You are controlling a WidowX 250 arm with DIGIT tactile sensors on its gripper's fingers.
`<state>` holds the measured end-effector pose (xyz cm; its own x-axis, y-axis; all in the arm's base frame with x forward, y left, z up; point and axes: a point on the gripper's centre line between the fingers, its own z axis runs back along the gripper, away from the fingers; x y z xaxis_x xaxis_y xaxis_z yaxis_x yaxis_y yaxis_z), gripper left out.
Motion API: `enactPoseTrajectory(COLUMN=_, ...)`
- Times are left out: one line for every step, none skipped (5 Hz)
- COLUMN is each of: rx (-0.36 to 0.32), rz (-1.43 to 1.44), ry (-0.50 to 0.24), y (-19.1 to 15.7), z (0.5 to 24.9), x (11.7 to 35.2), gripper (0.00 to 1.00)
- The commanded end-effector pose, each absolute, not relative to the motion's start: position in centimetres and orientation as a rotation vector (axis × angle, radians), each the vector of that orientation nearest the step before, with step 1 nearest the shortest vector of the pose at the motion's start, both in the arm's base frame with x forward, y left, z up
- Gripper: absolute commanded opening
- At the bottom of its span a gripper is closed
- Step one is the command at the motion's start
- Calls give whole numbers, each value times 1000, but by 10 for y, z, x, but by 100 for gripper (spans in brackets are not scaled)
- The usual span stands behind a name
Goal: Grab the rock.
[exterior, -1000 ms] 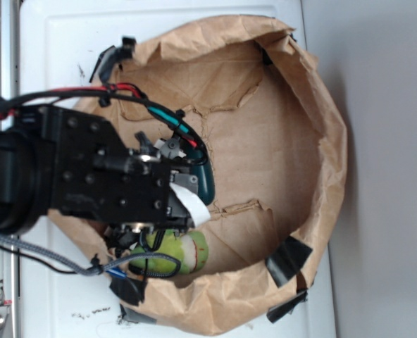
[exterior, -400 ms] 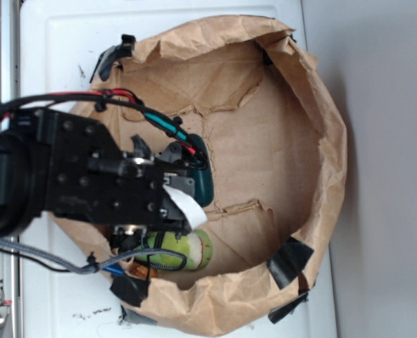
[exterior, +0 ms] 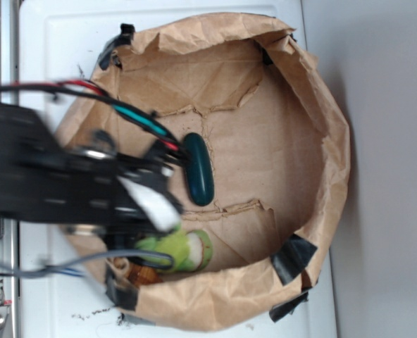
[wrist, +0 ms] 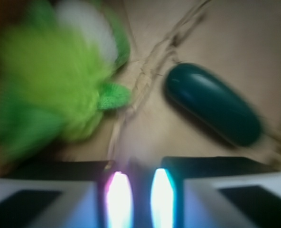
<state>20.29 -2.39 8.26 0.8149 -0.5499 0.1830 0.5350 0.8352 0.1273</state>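
At the left of the exterior view the black arm [exterior: 46, 183] is smeared with motion blur, reaching over the rim of the paper bag [exterior: 321, 141]. The gripper [exterior: 159, 201] sits at its tip, over the bag floor. Both views are blurred, but the fingers look closed or nearly closed. In the wrist view only two glowing strips show close to each other at the bottom edge, with nothing visible between them.

Just below the gripper in the exterior view lies the plush [exterior: 177, 248]. Tucked against the plush's lower left, close to the bag's near wall, is a small brown patch that is another object (mostly hidden, so its shape and long axis cannot be read). The dark green rock lies to the gripper's right with its long axis running up and down the picture.

The coming move probably turns on this: the rock lies to the gripper's right, clear of the plush. In the wrist view that means off to the right, while the plush is on the left. The gripper would have to shift that way, away from the plush, before it closes.
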Motion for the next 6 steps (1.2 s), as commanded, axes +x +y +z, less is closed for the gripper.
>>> enactPoseTrajectory(rx=29, rz=-551, ry=-299, y=-13, z=149, x=219, gripper=0)
enactPoseTrajectory(rx=13, rz=-532, ry=-324, y=-7, z=160, x=223, gripper=0)
enactPoseTrajectory(rx=23, rz=-551, ry=-305, y=0, z=156, x=234, gripper=100)
enactPoseTrajectory(rx=49, rz=-566, ry=-279, y=0, z=140, x=237, gripper=100)
enactPoseTrajectory(rx=79, rz=-594, ry=-234, y=-3, z=116, x=240, gripper=100)
enactPoseTrajectory(rx=89, rz=-599, ry=-194, y=-4, z=97, x=245, gripper=100)
